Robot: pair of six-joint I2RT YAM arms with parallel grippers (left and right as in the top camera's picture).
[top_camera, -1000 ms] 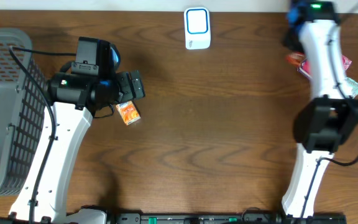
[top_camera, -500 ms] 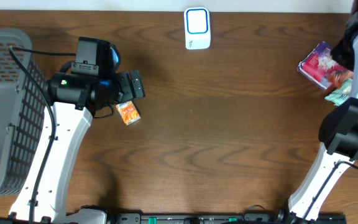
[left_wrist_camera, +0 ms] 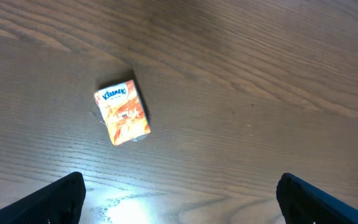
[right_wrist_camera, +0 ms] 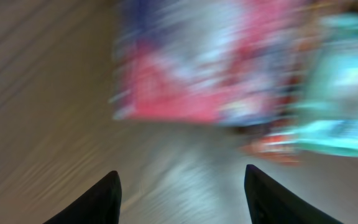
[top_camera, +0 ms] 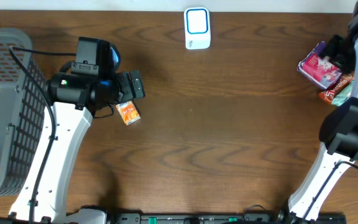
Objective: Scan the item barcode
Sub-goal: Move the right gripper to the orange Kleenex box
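Note:
A small orange Kleenex tissue pack (top_camera: 128,112) lies flat on the wooden table. In the left wrist view the pack (left_wrist_camera: 122,112) sits ahead of and left of my left gripper (left_wrist_camera: 179,200), which is open and empty, hovering over bare wood. A white scanner with a blue face (top_camera: 197,28) stands at the far middle edge. At the right edge, my right gripper (right_wrist_camera: 182,193) is open with nothing between its fingers, just short of a pink packet (right_wrist_camera: 185,68) and a teal packet (right_wrist_camera: 340,93). That view is motion-blurred.
A grey mesh basket (top_camera: 5,112) fills the left side of the table. The pink packet (top_camera: 319,67) and a reddish packet (top_camera: 335,93) lie in a pile at the far right, partly under the right arm (top_camera: 353,124).
The right arm has swung from over the pile to the table's right edge, uncovering the pink packet, and its jaws have opened. The left arm and the tissue pack have not moved.

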